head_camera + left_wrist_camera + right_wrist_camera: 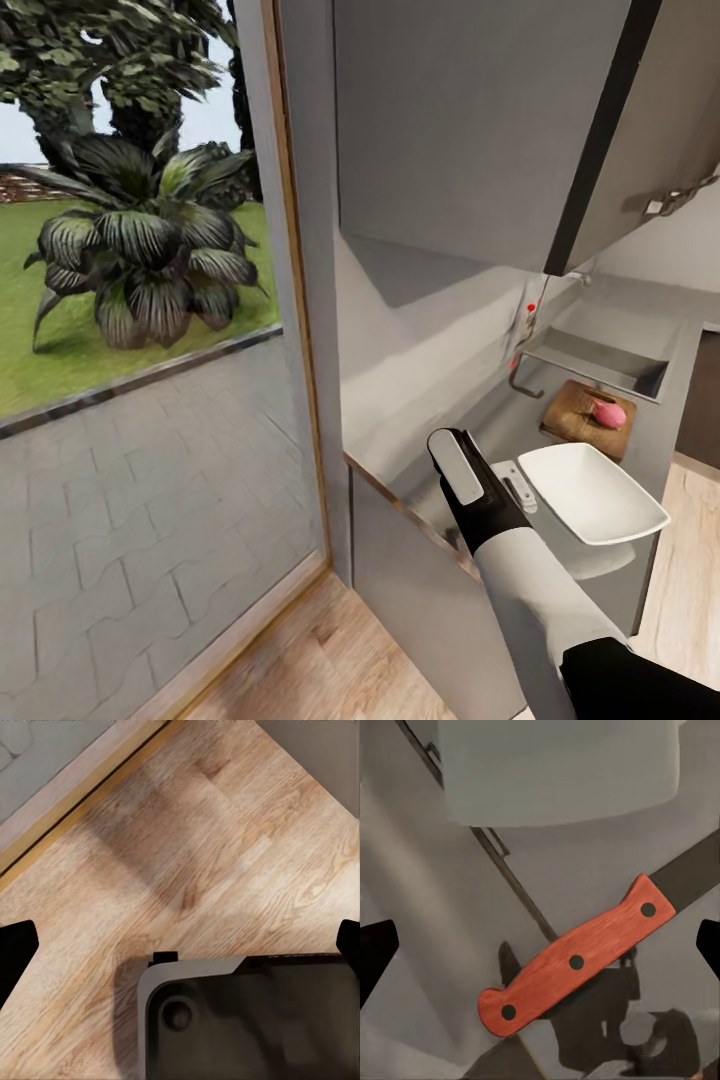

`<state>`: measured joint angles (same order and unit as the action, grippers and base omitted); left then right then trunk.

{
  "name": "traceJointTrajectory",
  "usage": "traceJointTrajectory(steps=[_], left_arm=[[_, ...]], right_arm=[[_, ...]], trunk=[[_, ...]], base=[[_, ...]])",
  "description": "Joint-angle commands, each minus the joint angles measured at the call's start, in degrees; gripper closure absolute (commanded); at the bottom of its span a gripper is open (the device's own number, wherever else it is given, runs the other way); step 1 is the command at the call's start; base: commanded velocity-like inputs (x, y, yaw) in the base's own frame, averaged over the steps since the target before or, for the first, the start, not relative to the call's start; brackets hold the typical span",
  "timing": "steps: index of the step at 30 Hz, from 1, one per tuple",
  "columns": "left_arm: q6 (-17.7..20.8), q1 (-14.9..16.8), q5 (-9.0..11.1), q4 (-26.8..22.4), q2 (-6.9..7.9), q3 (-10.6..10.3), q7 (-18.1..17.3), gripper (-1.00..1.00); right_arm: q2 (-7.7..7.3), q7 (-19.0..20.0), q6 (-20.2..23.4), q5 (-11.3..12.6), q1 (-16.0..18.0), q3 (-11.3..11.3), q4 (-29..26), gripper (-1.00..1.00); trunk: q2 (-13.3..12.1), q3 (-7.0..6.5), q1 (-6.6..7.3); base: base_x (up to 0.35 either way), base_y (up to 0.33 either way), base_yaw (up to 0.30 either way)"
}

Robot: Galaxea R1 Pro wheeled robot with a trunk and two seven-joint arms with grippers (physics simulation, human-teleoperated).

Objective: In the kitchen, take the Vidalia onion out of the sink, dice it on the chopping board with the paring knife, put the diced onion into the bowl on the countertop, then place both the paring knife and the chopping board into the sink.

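Note:
The paring knife (577,961), red-handled with a dark blade, lies flat on the grey countertop (500,420). My right gripper (540,952) hovers over its handle, open, with one dark finger (376,958) on each side and apart from it. From the head view that gripper (462,470) is beside the white bowl (592,492). Beyond the bowl, the brown chopping board (572,412) carries the pinkish onion (608,411). The sink (600,362) is behind the board, with a red-knobbed tap (528,305). My left gripper (180,945) hangs open over the floor.
Grey wall cabinets (450,120) hang low over the counter. A glass door (150,350) at the left looks onto paving and a garden. Wooden floor (210,840) runs along the cabinet fronts, and my dark base (247,1020) sits under the left gripper.

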<state>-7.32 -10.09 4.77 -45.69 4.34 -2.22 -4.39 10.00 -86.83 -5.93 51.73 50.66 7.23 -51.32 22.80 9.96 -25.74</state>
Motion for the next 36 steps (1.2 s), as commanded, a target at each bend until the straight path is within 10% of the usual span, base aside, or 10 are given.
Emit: traceJointTrajectory(steps=[1, 36], left_arm=[[-0.07, -0.01, 0.50, -0.05, 0.05, -0.15, -0.10, -1.00], [-0.07, -0.01, 0.42, 0.60, -0.30, -0.15, -0.07, -1.00]], right_arm=[[0.00, -0.10, -0.59, 0.13, 0.05, 0.06, -0.01, -1.00], [-1.90, -0.01, -0.57, 0.13, 0.05, -0.03, 0.53, -1.00]], trunk=[[0.11, 0.15, -0.04], [0.11, 2.37, -0.04]], base=[[0.057, -0.035, 0.000], [-0.007, -0.017, 0.000]])
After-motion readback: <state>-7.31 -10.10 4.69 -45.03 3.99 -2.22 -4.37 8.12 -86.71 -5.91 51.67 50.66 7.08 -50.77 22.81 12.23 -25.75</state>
